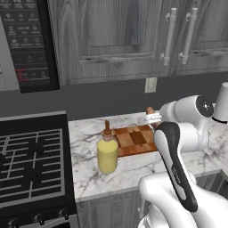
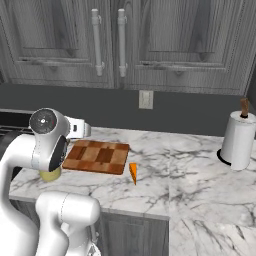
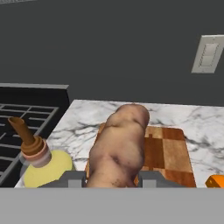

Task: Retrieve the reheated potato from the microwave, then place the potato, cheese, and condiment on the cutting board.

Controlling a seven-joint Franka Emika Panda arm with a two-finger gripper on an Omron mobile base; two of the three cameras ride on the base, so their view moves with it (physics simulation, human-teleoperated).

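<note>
Potato (image 3: 119, 146) sits clamped in claw (image 3: 111, 179) above cutting board (image 3: 168, 151).

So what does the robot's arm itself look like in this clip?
The arm is glossy white with rounded, bulbous segments. A long black panel runs along one link, and a round dark grey joint cap sits at the elbow. The gripper has small grey jaws.

The potato (image 3: 119, 146), a lumpy brown-tan oval, is held above the near left part of the checkered wooden cutting board (image 3: 168, 153). The pale-yellow condiment (image 1: 107, 154) bottle stands upright on the marble just left of the board. The orange cheese (image 2: 133, 173) wedge lies just off the board's near right corner.
</note>
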